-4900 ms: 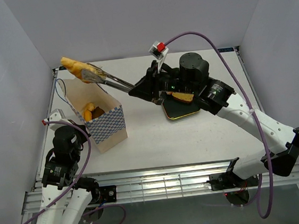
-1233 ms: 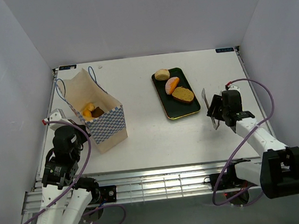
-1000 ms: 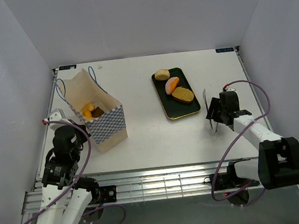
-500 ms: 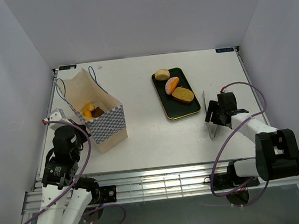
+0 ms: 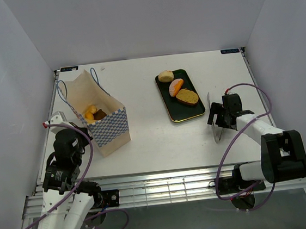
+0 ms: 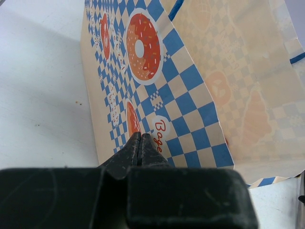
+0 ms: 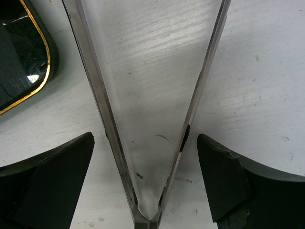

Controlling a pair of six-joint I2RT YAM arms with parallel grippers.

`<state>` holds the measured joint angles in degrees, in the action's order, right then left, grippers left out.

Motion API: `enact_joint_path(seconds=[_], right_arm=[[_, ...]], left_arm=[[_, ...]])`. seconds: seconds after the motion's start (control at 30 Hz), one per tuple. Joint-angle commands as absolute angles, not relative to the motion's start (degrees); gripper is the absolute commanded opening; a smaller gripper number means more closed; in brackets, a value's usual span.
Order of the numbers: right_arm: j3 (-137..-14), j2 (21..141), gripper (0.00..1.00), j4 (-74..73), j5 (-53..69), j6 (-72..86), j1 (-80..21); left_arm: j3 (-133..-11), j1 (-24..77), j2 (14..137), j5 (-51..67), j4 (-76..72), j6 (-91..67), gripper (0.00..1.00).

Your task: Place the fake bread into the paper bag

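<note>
Right fingers [image 7: 47, 171] are spread around the tongs [image 7: 98, 95], left fingers [image 6: 133, 148] pressed shut; the tongs should be clamped squarely before the fake bread [image 5: 187, 96] is reached.

High rear overview; 2 close wrist views facing table [image 5: 156, 141]

White arm shells [image 5: 257, 130], black joint housings [image 5: 67, 142], looping purple cables [image 5: 92, 147], matte black end effector fingers [image 7: 47, 164].
</note>
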<state>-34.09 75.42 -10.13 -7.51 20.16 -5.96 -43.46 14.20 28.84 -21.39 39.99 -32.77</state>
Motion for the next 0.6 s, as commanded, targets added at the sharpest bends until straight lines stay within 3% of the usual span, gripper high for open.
enact_joint_path(seconds=[0.0, 0.07, 0.23, 0.47, 0.57], right_arm=[[-37.00, 73.39, 0.95, -12.04, -7.29, 19.07, -5.71], [-37.88, 72.34, 0.97, -13.09, -7.38, 18.98, -5.71], [-39.81, 68.48, 0.98, -16.60, -7.47, 18.63, -5.71], [-43.15, 64.60, 0.98, -19.69, -4.93, 17.84, -5.71], [-43.94, 63.02, 0.98, -20.30, -3.35, 17.84, -5.71]], left_arm=[[-42.89, 13.89, 28.21, -21.18, 38.94, -32.26, 0.00], [-42.98, 13.89, 28.04, -21.18, 39.02, -32.17, 0.04], [-43.15, 13.89, 27.60, -21.01, 39.29, -32.25, 0.28], [-45.08, 13.89, 26.81, -21.36, 40.96, -32.61, 0.46], [-46.22, 13.89, 26.54, -21.97, 41.83, -32.69, 0.49]])
